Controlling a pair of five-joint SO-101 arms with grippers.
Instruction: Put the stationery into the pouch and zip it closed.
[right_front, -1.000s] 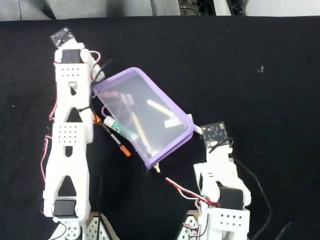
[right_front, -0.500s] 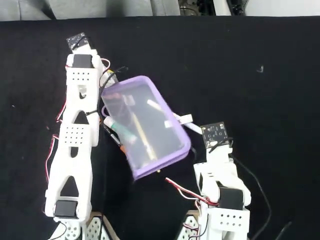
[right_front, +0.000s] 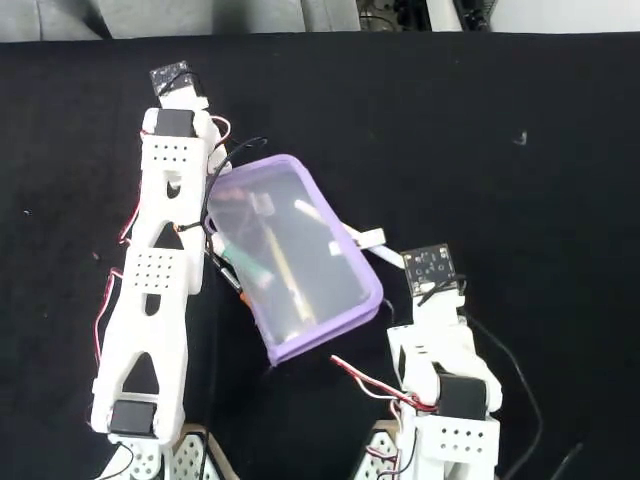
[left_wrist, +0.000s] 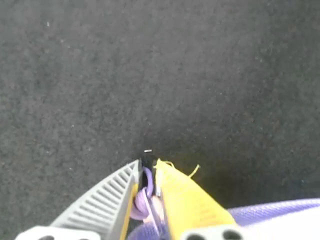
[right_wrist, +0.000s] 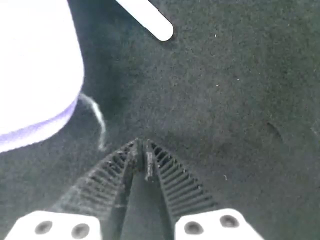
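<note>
Pinching a purple tab (left_wrist: 143, 199), likely the zip pull, at the 10 o'clock corner of the pouch (right_front: 330, 330), with the left gripper (left_wrist: 148, 167) clamped firmly on it. Lying tilted near the middle of the black table (right_front: 520, 200), with pens and a few pale pieces visible through the clear face. Sitting just off the pouch's 4 o'clock side, clear of the fabric: the right gripper (right_wrist: 145, 160), jaws pressed together on nothing visible.

Main hazard: dragging instead of zipping. With nothing pinning the far end, likely to swing or slide the whole pouch on any tug at the tab.

Second: jamming on the white strip (right_front: 367, 238) jutting past the 3 o'clock edge. Hard to tell whether partly inside the mouth; risks stalling the slider there.

Third: shutting out the orange-and-black marker (right_front: 233, 283), tucked against the 9 o'clock edge beside the left arm and apparently outside.

Also possible: losing the small tab from the jaws under a sideways pull.
</note>
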